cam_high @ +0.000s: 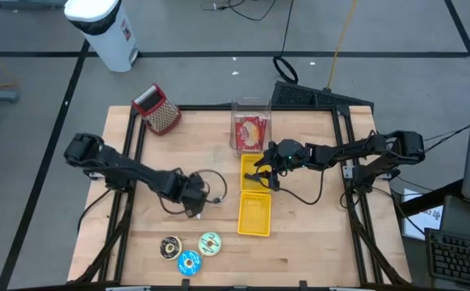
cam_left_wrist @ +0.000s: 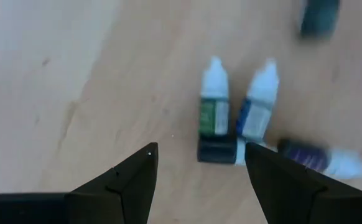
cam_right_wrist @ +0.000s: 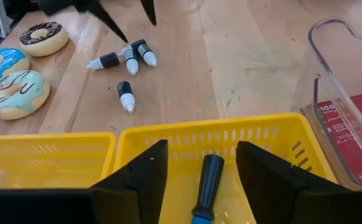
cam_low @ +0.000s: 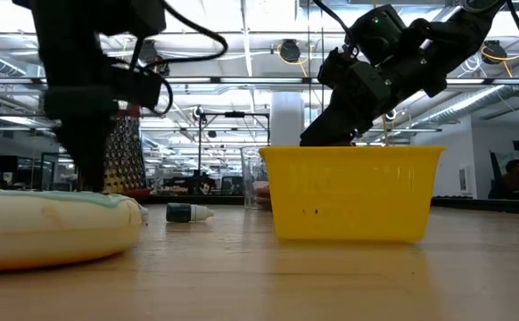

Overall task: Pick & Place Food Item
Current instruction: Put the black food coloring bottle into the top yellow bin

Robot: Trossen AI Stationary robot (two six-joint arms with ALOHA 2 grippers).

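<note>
- Risk, as I judge it: the left gripper (cam_left_wrist: 196,171) hangs released over a huddle of small dropper bottles (cam_left_wrist: 215,112), two side by side and touching, a third lying just beside them; closing here could pinch two at once or flick one rolling across the bench (cam_high: 316,234).
- Another hazard: the bottles are round and lie flat, so an off-centre squeeze may squirt one out from between the fingers.
- Right side: the right gripper (cam_right_wrist: 199,168) stands with fingers apart, holding nothing, just above the yellow basket (cam_right_wrist: 218,140) nearer the bench's far edge; a blue-and-black handled tool (cam_right_wrist: 204,186) lies in that basket directly between the fingers. A descent could snag the basket rim and drag it against the second yellow basket (cam_high: 254,213).
- Task items: three doughnuts (cam_high: 189,250) sit untouched near the bench's near edge, left of centre.
- Pose: the left arm reaches from the left edge toward mid-bench, wrist tipped down; the right arm stretches in from the right edge, low over the basket, near the clear container (cam_high: 250,121) at the far edge.
</note>
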